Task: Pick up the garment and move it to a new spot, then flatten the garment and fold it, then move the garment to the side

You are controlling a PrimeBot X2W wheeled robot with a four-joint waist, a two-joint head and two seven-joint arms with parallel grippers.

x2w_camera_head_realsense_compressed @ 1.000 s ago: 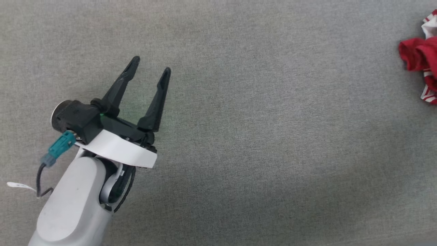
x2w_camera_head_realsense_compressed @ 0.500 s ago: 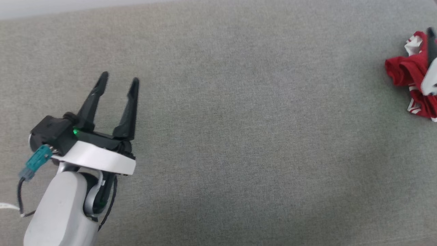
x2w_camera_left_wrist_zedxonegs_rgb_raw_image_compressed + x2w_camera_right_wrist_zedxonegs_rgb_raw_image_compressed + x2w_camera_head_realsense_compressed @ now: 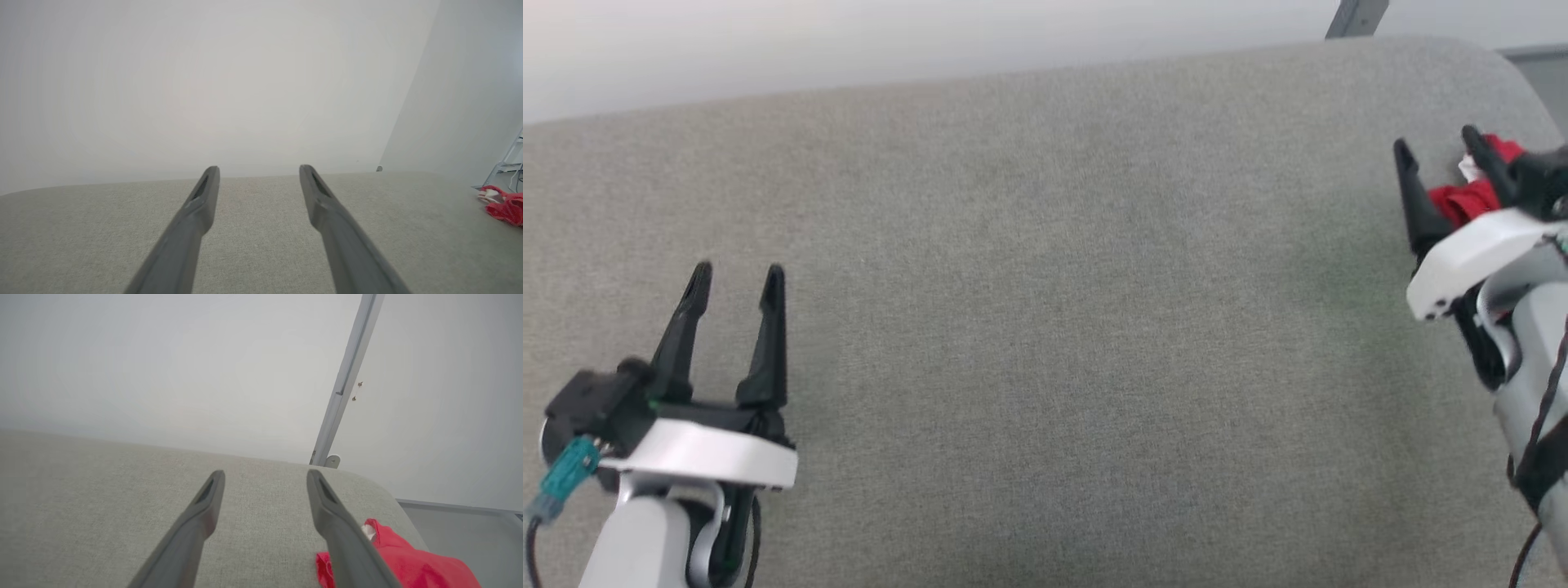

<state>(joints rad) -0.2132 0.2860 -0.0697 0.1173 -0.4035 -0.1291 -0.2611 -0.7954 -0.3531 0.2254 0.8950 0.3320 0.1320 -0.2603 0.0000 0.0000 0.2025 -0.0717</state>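
Two dark-fingered hands hang spread and empty, left hand near left, right hand far right. Beside the latter, the bright red thin-fabric garment lies crumpled at the far right corner of the grey cloth surface.

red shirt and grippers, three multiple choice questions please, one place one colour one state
1. Where on the grey surface does the shirt lie? A centre; B far left; C far right corner.
2. The shirt's main colour? A blue; B red; C green.
3. The left gripper is: A open and empty; B shut on the shirt; C shut and empty.
Key: C, it lies by the rounded right corner, beside the right gripper; B, bright red cloth; A, its fingers stand apart with bare surface between.
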